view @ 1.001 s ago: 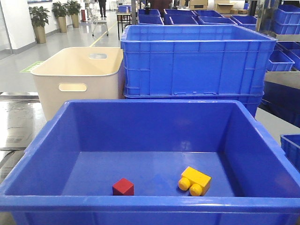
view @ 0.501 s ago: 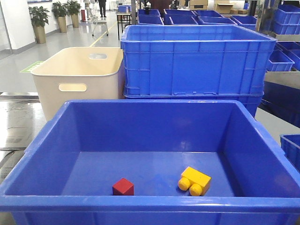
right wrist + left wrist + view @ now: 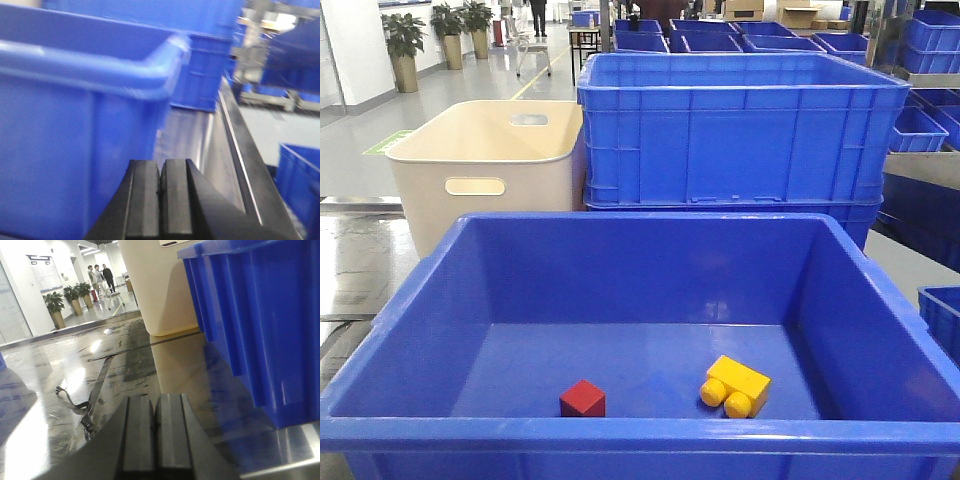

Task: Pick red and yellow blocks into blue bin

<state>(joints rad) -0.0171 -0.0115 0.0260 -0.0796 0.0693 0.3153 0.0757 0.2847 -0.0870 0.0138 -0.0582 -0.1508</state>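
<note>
Your left tool [image 3: 156,432] sits low over the shiny tabletop [image 3: 100,375] just outside the blue bin [image 3: 620,425], fingers pressed together with nothing between them, and your right tool [image 3: 160,205] is the same deal on the bin's other side, clamped closed and empty. Both wrist views cut the tools off at the bottom edge, and the right one's pretty blurry. The red cube [image 3: 582,398] and yellow brick [image 3: 735,386] are on the bin floor near the front wall, a little apart.
</note>
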